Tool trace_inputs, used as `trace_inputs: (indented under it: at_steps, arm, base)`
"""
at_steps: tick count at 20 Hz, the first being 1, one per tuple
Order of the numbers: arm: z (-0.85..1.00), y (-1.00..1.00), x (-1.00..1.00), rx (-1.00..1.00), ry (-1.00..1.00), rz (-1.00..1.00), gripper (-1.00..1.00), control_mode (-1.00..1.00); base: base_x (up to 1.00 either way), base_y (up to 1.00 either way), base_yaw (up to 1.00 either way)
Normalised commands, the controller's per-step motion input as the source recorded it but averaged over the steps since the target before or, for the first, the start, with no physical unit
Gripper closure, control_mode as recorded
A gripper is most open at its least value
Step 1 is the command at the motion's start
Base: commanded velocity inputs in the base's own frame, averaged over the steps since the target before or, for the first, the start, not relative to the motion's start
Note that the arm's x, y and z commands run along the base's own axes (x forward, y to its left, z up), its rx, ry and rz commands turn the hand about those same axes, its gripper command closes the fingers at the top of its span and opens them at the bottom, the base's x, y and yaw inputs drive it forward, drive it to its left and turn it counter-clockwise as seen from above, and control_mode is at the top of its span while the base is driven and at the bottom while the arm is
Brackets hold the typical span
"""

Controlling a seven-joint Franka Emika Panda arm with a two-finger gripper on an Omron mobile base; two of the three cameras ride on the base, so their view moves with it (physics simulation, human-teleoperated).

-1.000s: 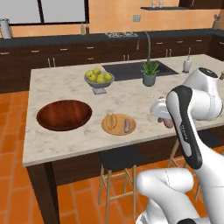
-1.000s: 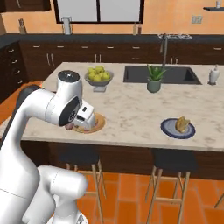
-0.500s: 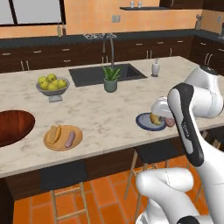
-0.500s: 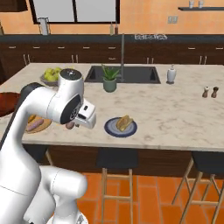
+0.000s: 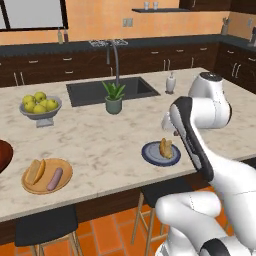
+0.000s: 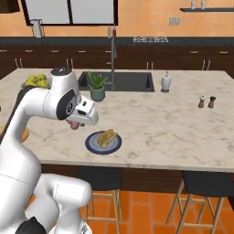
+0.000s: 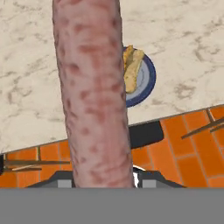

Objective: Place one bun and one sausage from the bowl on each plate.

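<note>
The hand (image 6: 73,123) is clamped narrow on a sausage (image 7: 94,92), whose long axis runs across the hand's line of sight. The dark blue-grey plate (image 6: 93,145), the landmark for the coming move, lies on the tabletop (image 6: 164,128) just ahead of and below the hand, already carrying a bun (image 6: 107,136). The plate sits near the tabletop's front edge; the bare rim beside the bun looks like the only room for the sausage. The tan-orange plate (image 5: 30,186), well apart from the blue-grey one, has both items.

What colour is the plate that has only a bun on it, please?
Dark blue-grey plate; clearest in the left base view.
</note>
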Motion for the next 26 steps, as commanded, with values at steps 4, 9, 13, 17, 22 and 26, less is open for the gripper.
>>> trace_inputs:
  at_steps: [4, 9, 13, 17, 22, 26]
  arm:
    - [-0.46, 0.63, 0.80, -0.41, -0.01, -0.16, 1.00, -1.00]
    - [-0.74, 0.02, 0.95, 0.00, 0.11, -0.18, 1.00, -1.00]
    - [-0.86, -0.01, 0.68, 0.11, 0.09, -0.16, 1.00, -1.00]
    - [-0.83, 0.00, 0.53, 0.02, 0.01, -0.20, 1.00, -1.00]
    - [-0.65, -0.28, 0.32, 0.00, 0.00, -0.24, 1.00, -1.00]
    - [-0.36, -0.21, 0.00, 0.00, 0.00, -0.17, 1.00, -1.00]
  base:
    - [0.00, 0.00, 0.00]
    - [0.00, 0.00, 0.00]
    - [0.00, 0.00, 0.00]
    - [0.00, 0.00, 0.00]
    - [0.00, 0.00, 0.00]
    - [0.00, 0.00, 0.00]
